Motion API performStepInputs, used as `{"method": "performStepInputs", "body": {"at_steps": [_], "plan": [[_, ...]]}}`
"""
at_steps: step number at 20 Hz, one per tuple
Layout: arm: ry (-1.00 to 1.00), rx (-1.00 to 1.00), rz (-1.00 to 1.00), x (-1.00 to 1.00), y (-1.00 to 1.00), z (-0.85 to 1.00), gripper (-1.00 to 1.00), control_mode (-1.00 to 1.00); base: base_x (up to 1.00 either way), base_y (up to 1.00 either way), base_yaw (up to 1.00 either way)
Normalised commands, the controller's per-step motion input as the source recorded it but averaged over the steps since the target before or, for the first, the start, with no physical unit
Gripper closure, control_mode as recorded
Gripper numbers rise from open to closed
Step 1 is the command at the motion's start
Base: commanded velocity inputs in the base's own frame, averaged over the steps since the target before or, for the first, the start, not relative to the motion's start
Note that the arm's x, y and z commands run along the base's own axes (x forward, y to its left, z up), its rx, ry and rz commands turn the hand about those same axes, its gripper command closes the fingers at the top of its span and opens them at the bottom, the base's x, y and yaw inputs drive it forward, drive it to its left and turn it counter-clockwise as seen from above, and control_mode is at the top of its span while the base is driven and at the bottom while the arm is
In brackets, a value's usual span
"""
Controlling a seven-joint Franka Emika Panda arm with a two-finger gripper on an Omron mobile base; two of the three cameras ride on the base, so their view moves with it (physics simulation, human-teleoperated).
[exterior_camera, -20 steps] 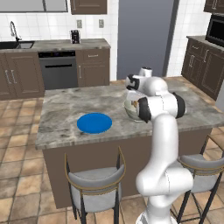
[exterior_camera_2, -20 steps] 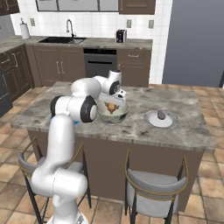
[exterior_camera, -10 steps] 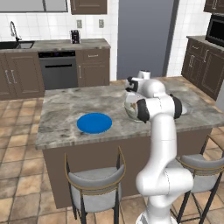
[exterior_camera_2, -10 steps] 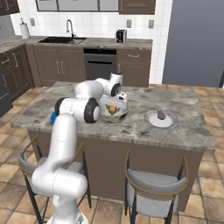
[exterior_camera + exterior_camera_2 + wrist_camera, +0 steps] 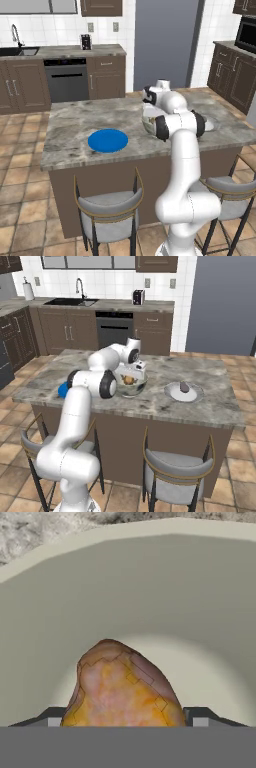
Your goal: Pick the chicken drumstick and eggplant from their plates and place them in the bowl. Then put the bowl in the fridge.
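Note:
The pale grey-green bowl stands on the island counter, and its inner wall curves around the hand view. My gripper reaches down into the bowl, and my gripper has a fingertip close against each side of the golden chicken drumstick. The drumstick sits low inside the bowl. From the left, my gripper hangs over the bowl. The dark eggplant lies on a grey plate to the bowl's right. The blue plate lies bare. The slate-blue fridge stands shut behind the island.
Two bar stools stand at the island's near side. Dark brown cabinets, an oven and a sink line the back wall. A toaster sits on the rear counter.
The hand has shifted only slightly over the bowl, with the drumstick still between its fingers. Nothing else on the island has moved.

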Motion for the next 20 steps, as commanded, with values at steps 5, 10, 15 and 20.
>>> {"method": "performStepInputs", "body": {"at_steps": [5,10,15,20], "plan": [[0.01,0.04,-0.01,-0.18,-0.13,0.1,-1.0,-1.0,0.0,0.0,0.0],[0.0,0.05,-0.01,-0.29,-0.12,0.2,-1.0,-1.0,0.0,0.0,0.0],[-0.06,0.07,0.02,-0.44,-0.28,0.37,-1.0,-1.0,0.0,0.0,0.0],[-0.03,0.03,0.04,-0.46,-0.31,0.3,-1.0,-1.0,0.0,0.0,0.0]]}}
